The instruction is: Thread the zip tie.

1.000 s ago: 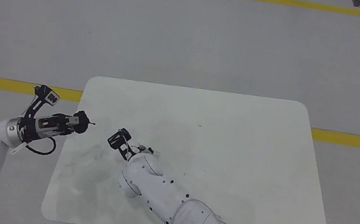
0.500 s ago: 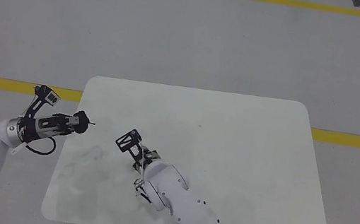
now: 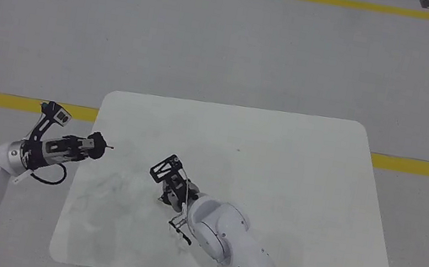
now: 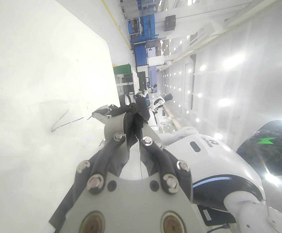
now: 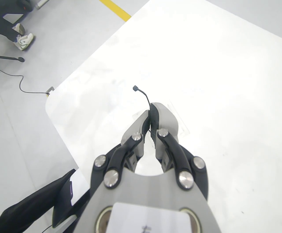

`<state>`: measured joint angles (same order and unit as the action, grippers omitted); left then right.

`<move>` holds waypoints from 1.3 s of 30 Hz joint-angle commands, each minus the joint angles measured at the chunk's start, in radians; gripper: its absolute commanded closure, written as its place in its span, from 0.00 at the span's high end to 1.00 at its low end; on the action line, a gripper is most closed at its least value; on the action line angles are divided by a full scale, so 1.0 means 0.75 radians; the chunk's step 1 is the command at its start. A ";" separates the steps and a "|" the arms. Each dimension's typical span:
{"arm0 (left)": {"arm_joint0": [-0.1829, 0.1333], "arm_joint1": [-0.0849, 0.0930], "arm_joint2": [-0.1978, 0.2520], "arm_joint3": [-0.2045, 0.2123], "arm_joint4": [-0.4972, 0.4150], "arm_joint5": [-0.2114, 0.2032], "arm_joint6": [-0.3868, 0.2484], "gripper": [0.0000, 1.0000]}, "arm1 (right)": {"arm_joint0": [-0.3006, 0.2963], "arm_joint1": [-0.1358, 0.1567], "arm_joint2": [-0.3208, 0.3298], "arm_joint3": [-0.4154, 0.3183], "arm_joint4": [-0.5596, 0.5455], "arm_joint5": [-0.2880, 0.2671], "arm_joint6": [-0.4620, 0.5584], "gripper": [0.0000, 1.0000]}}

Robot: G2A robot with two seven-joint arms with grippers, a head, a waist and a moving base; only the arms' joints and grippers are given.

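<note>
Black and hair-thin, the tie (image 5: 145,96) is pinched in my right pincer (image 5: 150,109), whose two fingers press flat together on it with no gap between the pads. Its small square head (image 5: 134,88) sticks out past my fingertips on a short curved stub, in the air above the table (image 3: 293,172) and touching nothing. Behind the pads a little more of the strap shows between the fingers. This pincer hangs over the left part of the table, about midway between its near and far edges, and tilts down toward the white top.

My left pincer (image 3: 96,146) hovers right at the table's left edge and points in over the table toward the other one, with a clear stretch of tabletop between the two. Its fingers are bound in black wrap (image 4: 134,119) and drawn tight together on a second, separate tie. The fine pointed tip (image 3: 109,147) pokes out beyond them, just inside the table's edge, and a thin black strand runs back between the finger links. No tie runs between my two pincers; each holds its own.

Faint grey smudges (image 3: 115,189) mark the table toward its near left corner. A yellow line (image 3: 23,104) runs along the grey floor, meeting the table's left and right edges near its far side.
</note>
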<state>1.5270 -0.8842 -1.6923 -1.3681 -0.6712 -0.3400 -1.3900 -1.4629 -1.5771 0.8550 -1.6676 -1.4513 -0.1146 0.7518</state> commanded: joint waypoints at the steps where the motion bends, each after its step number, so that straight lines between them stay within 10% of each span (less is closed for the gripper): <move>1: 0.000 0.000 0.000 0.000 0.000 0.000 0.000 0.00 | 0.000 0.000 0.000 0.000 0.000 0.000 0.000 0.00; 15: 0.000 0.000 0.000 0.000 0.000 0.000 0.000 0.00 | -0.090 -0.031 -0.039 -0.130 0.432 0.172 -0.643 0.00; 34: 0.000 0.000 0.000 0.000 0.000 0.000 0.000 0.00 | -0.060 -0.034 -0.073 -0.092 0.494 0.193 -0.678 0.00; 39: 0.030 -0.008 0.044 -0.012 0.053 0.001 0.125 0.00 | -0.067 -0.030 -0.072 -0.072 0.465 0.211 -0.771 0.00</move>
<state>1.5416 -0.8882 -1.6695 -1.3764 -0.6404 -0.3343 -1.3265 -1.5110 -1.6012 0.8029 -1.7304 -1.0830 0.0336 0.2121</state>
